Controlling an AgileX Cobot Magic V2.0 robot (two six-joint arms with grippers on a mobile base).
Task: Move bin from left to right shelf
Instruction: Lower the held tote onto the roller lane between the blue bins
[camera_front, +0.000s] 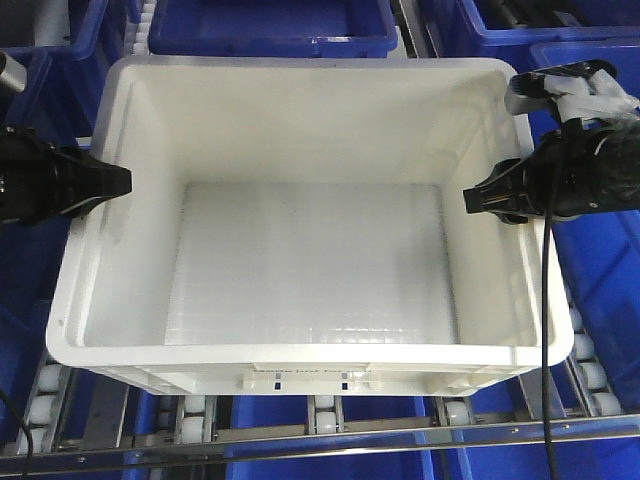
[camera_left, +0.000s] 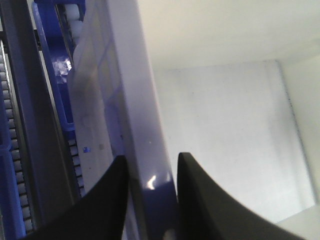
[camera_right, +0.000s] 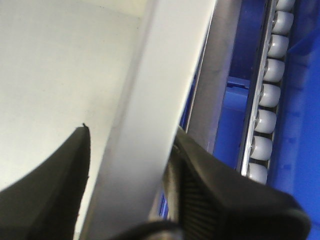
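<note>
The bin (camera_front: 300, 352), a large white tote, is empty and is held above the roller shelf, filling most of the front view. My left gripper (camera_front: 125, 182) is at the middle of its left wall. In the left wrist view that gripper (camera_left: 151, 165) straddles the bin wall (camera_left: 140, 100), one black finger on each side, shut on it. My right gripper (camera_front: 470, 198) is at the middle of the right wall. In the right wrist view it (camera_right: 132, 135) clamps the bin rim (camera_right: 160, 75), one finger inside and one outside.
Dark blue bins stand behind the tote (camera_front: 270, 25) and to its right (camera_front: 595, 300). White rollers (camera_front: 325, 415) and a metal front rail (camera_front: 330, 440) run under the near edge. A roller track (camera_right: 272, 70) runs just outside the right wall.
</note>
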